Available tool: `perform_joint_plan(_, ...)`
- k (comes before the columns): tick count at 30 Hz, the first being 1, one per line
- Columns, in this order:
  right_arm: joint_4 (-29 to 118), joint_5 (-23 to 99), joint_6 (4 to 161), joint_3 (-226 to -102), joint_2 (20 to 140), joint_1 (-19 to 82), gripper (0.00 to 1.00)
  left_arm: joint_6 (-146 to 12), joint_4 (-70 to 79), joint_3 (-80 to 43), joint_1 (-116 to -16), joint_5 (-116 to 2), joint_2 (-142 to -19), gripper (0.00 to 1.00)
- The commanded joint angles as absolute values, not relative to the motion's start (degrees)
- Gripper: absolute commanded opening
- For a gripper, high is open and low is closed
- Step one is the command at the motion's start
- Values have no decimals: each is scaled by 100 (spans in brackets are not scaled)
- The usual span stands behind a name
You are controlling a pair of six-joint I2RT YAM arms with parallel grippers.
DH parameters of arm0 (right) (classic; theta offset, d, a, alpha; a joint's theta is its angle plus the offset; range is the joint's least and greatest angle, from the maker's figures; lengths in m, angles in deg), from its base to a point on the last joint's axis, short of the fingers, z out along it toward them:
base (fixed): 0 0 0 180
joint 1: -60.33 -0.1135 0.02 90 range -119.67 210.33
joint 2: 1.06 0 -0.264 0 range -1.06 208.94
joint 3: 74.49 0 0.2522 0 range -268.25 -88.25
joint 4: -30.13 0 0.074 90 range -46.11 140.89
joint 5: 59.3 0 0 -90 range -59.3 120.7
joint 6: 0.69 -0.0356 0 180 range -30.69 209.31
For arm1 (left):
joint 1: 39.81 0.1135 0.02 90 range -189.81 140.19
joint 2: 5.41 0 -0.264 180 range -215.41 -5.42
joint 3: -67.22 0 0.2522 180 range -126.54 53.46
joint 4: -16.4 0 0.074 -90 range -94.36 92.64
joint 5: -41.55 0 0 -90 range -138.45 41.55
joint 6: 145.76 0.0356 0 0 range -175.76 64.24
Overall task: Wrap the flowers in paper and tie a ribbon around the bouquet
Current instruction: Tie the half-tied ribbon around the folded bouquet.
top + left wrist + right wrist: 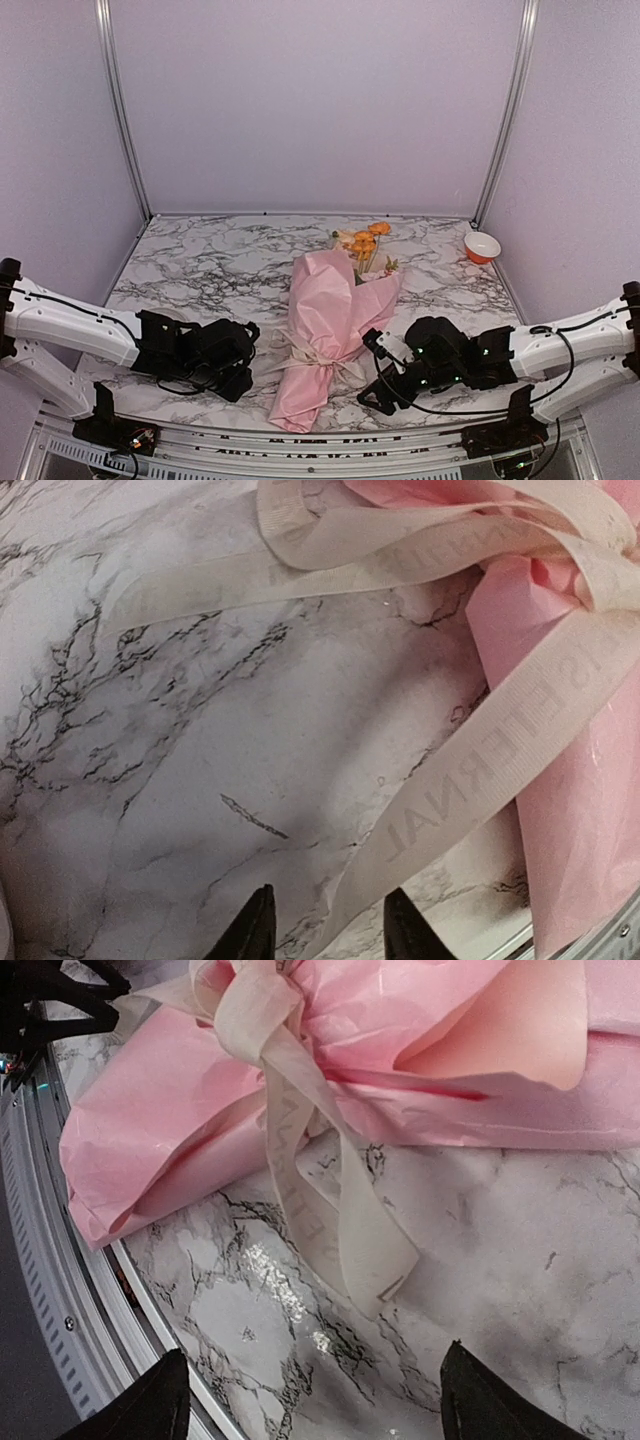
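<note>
Across the middle of the white, grey-veined marble table lies the cone-shaped pink paper bouquet, its narrow end near. Orange and yellow artificial flowers show at its far, wide end. A cream-white printed ribbon is knotted round its waist, with tails trailing onto the table. Left of it, the left tool stands narrowly parted, a ribbon tail lying unpinched between its tips. On the right, the right tool gapes wide, holding nothing. A small red-and-white bowl sits far right.
</note>
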State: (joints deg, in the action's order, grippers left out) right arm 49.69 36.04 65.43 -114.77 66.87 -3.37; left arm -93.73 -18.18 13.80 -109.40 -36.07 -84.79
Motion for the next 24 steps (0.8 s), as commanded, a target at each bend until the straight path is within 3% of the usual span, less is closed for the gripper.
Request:
perform_joint_plan(1, 4300, 2903, 6658, -11536, 6940, -616, 83, -8906, -1522, 1452, -10836, -3382, -7934, 45)
perform_joint_plan(6, 3788, 2898, 7079, -11544, 7451, -738, 84, -8075, -706, 1783, -10090, -3724, -7592, 63)
perform_joint_plan(12, 3636, 2582, 7467, -11765, 8055, -756, 83, -6551, 122, 1582, -9968, -3377, -8361, 69)
perform_joint_plan(18, 3037, 2573, 7568, -11633, 8295, -756, 76, -5381, 1418, 1786, -9883, -3240, -8940, 75)
perform_joint_plan(24, 2850, 2632, 7651, -11671, 8520, -765, 68, -4894, 1422, 1324, -9809, -3127, -9779, 76)
